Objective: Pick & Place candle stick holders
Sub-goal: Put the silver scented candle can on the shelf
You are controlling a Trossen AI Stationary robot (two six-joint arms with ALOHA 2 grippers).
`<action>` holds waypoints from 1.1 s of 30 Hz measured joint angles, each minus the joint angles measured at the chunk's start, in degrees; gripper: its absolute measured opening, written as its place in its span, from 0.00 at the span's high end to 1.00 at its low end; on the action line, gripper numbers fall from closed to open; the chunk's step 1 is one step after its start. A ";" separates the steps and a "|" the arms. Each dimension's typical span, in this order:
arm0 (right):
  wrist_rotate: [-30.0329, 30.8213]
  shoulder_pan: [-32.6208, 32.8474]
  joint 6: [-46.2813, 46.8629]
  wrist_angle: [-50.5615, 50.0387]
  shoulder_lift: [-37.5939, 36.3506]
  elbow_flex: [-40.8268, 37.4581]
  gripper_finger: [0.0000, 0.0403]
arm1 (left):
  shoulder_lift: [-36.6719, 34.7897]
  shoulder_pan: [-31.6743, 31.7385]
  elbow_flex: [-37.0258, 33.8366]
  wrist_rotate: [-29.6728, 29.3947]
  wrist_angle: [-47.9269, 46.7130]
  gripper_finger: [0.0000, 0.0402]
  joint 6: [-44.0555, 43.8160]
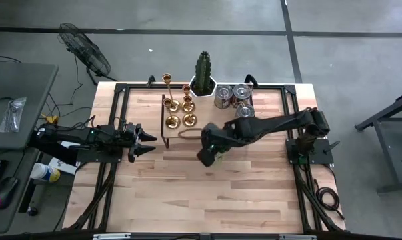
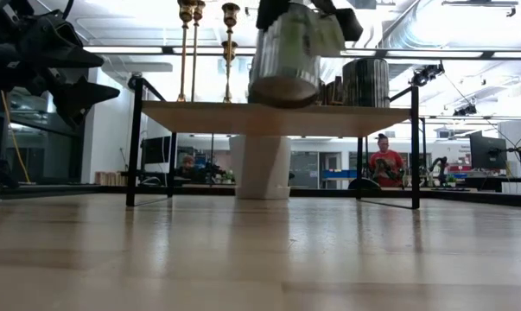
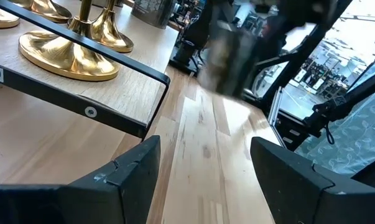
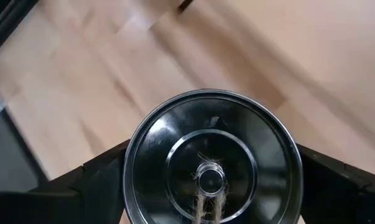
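Note:
Several gold candle stick holders (image 1: 172,113) stand by their round bases on a low black-framed wooden shelf (image 1: 162,133) at the table's far middle; four of the bases (image 3: 66,55) show in the left wrist view. My right gripper (image 1: 211,155) hangs in front of the shelf, shut on a silver tin (image 2: 284,56) with a round lid (image 4: 211,162). At the table's left side my left gripper (image 1: 147,142) points level toward the shelf, open (image 3: 203,162) with nothing between its fingers. My right gripper pinches the silver tin by its round side wall (image 4: 132,186), just under the lid's rim, one finger (image 4: 97,183) on each side. The fingers slant down from above. The tin hangs clear of the table (image 2: 282,95), lid up, slightly tilted.
A cactus in a white pot (image 1: 203,73) and more silver tins (image 1: 231,97) stand at the far side, right of the holders. Bare wooden table (image 1: 207,193) lies in front of the shelf. A person (image 2: 385,160) sits in the room beyond the table.

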 joint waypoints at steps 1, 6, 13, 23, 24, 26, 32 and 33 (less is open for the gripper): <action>0.85 -0.46 0.50 -0.72 -0.72 0.00 0.13 | 0.00 0.01 0.00 0.02 0.01 0.39 0.02; 3.34 -2.80 3.02 -1.95 -3.72 0.00 0.13 | -0.01 0.00 0.00 0.01 0.01 0.39 0.01; 4.28 -5.68 5.09 -3.51 -5.78 0.02 0.13 | 0.01 0.01 0.00 0.02 0.01 0.39 0.02; 8.08 -9.33 5.89 -4.45 -5.89 0.02 0.13 | -0.02 -0.01 0.00 0.02 0.01 0.39 0.02; 8.48 -9.69 5.89 -4.62 -5.89 0.02 0.13 | 0.00 -0.01 0.00 0.02 0.01 0.39 0.02; 9.01 -10.39 5.89 -4.70 -5.89 0.02 0.13 | -0.02 0.00 0.00 0.02 0.01 0.39 0.02; 10.40 -12.28 5.72 -4.75 -5.89 0.02 0.13 | -0.01 -0.01 0.00 0.02 0.01 0.39 0.02; 10.89 -12.57 5.68 -5.01 -5.89 0.02 0.13 | 0.00 0.01 0.00 0.02 0.01 0.39 0.02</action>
